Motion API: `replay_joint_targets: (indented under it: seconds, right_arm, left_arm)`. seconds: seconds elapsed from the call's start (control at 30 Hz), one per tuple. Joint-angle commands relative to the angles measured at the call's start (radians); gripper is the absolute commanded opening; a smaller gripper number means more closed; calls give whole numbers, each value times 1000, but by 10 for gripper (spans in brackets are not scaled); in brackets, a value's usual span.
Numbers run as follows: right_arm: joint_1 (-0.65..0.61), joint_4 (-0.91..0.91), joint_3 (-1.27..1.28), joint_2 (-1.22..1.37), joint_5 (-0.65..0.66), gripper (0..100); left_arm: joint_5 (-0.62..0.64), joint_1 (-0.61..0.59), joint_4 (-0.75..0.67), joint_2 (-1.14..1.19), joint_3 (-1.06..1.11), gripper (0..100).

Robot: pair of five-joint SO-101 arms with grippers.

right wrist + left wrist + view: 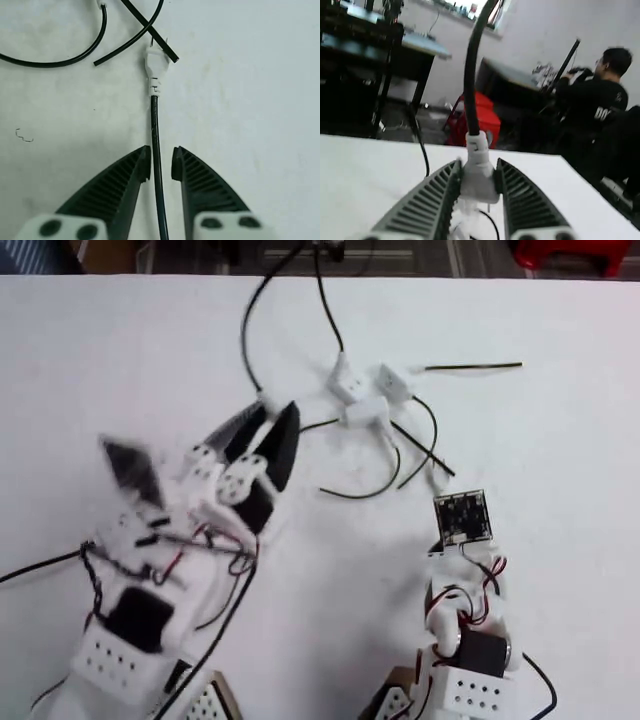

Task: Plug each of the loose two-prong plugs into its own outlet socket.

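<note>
My left gripper (479, 175) is shut on a white two-prong plug (478, 167), whose black cable (471, 75) rises from it. In the high view this gripper (276, 415) sits left of a cluster of white outlet sockets (362, 395). A second white plug (154, 64) lies flat on the table ahead of my right gripper (161, 162). The right gripper's fingers stand a little apart, and that plug's black cable (156, 130) runs between them. In the high view the right arm's wrist board (462, 517) covers its fingers.
Loose black cables (375, 485) curl on the white table (560, 420) around the sockets, and one crosses the lying plug's tip (150, 30). A short black wire (472, 366) lies to the far right of the sockets. A red object (480, 120) stands beyond the table's far edge.
</note>
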Motion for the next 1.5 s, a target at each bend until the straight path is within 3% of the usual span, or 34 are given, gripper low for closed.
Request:
replay_joint_targets:
  seconds: [0.0,0.13,0.33,0.53,0.83,0.97,1.07,1.17,1.27,1.47]
  right_arm:
    - [-2,-18,-3,-8,9,78]
    - [-2,-18,-3,-8,9,78]
    - [-2,-13,-3,-8,9,77]
    - [-2,-13,-3,-8,8,77]
    - [-12,19,-100,-5,3,80]
    - [-104,130,-278,-2,3,78]
    - [-157,105,-304,59,8,77]
    - [-174,44,-381,236,20,78]
    - [-176,71,-624,512,40,77]
    - [-206,501,-1359,1162,31,16]
  left_arm:
    - [8,18,-146,-170,91,22]
    - [14,53,-199,-272,103,23]
    - [175,64,-201,-361,129,24]
    - [629,107,-207,-515,253,24]
    - [1040,67,-419,-504,368,24]
    - [1053,65,-496,-504,446,24]
    - [1053,71,-551,-504,477,24]
    - [1053,65,-549,-504,483,24]
    - [987,68,-549,-504,508,24]
    - [876,71,-516,-503,508,24]
